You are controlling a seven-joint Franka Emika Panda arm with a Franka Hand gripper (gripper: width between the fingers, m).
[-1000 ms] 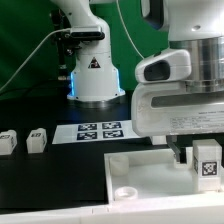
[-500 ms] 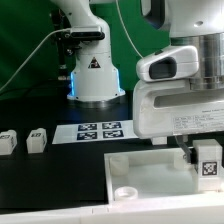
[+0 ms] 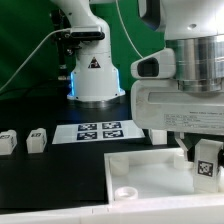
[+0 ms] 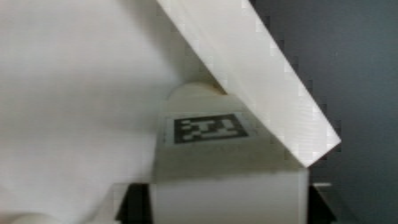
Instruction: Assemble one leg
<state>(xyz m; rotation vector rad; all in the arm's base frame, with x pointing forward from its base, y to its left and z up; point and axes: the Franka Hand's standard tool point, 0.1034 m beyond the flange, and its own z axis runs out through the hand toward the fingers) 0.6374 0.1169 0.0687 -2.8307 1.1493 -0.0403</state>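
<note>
My gripper [image 3: 205, 160] is shut on a white leg [image 3: 207, 158] with a black-and-white tag on its face, held upright over the right side of the large flat white board [image 3: 145, 172]. In the wrist view the held leg [image 4: 221, 150] fills the middle, its tag facing the camera, its far end touching the raised edge of the board [image 4: 249, 70]. The dark fingers [image 4: 135, 203] press on both sides of the leg. Two more legs [image 3: 8, 142] [image 3: 37, 140] stand on the black table at the exterior view's left.
The marker board [image 3: 100, 131] lies behind the large board, in front of the arm's white base [image 3: 95, 75]. A round socket [image 3: 125, 193] shows at the large board's near left corner. The picture's edge cuts off the board's right part.
The gripper with the leg has shifted a little to the exterior view's left. The two loose legs have not moved.
</note>
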